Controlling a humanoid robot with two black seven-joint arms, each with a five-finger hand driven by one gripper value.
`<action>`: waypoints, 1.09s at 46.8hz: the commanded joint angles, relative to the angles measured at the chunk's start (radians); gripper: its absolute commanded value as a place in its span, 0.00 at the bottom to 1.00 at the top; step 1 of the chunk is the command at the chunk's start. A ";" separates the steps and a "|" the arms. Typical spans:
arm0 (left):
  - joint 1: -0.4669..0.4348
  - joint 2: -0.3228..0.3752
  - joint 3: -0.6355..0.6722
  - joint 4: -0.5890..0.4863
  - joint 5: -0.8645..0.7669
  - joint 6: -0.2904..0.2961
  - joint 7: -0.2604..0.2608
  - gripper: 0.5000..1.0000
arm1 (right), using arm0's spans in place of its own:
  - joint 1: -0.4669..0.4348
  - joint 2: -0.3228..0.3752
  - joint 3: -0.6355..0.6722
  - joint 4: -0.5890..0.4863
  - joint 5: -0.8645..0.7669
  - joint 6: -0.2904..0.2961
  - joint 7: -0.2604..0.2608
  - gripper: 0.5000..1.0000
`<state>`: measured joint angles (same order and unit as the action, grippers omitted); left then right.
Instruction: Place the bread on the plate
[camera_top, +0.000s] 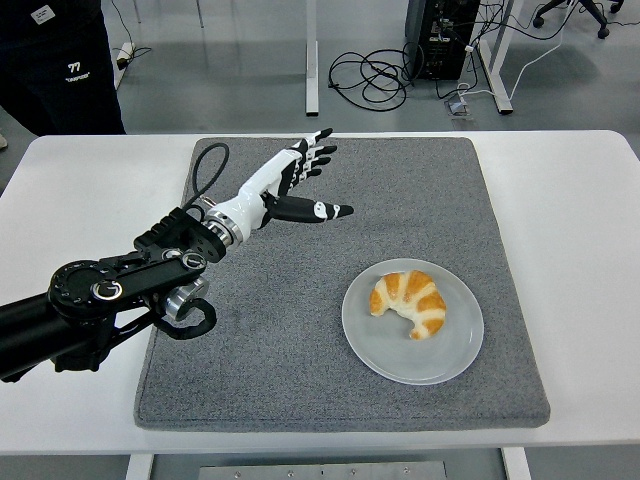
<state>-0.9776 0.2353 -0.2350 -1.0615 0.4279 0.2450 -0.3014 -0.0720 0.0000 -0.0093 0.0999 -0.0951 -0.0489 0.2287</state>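
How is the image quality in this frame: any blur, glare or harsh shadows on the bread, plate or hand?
Head view: lighting even and soft, shadows faint; the croissant and plate are sharp with no strong glare; the left robot hand, fingers spread, looks only slightly soft at the fingertips; straight table edges suggest little distortion.

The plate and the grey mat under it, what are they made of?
The plate looks like smooth plastic or glazed ceramic: pale grey, with an even, faintly glossy surface; I cannot tell which. The mat looks like felt or a foam pad covered in fabric: speckled grey, matte, fuzzy-textured, with thick soft edges.
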 joint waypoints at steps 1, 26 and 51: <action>0.019 0.009 -0.059 0.032 -0.029 -0.073 -0.002 0.92 | 0.000 0.000 0.000 0.000 0.000 0.000 0.000 1.00; 0.125 0.007 -0.284 0.210 -0.176 -0.326 -0.009 0.92 | 0.000 0.000 -0.003 0.000 0.000 0.000 0.000 1.00; 0.149 0.018 -0.296 0.267 -0.215 -0.472 -0.012 0.93 | 0.000 0.000 -0.005 0.000 0.000 0.000 0.000 1.00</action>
<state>-0.8303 0.2545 -0.5310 -0.7987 0.2132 -0.2271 -0.3127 -0.0721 0.0000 -0.0138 0.0996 -0.0951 -0.0493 0.2286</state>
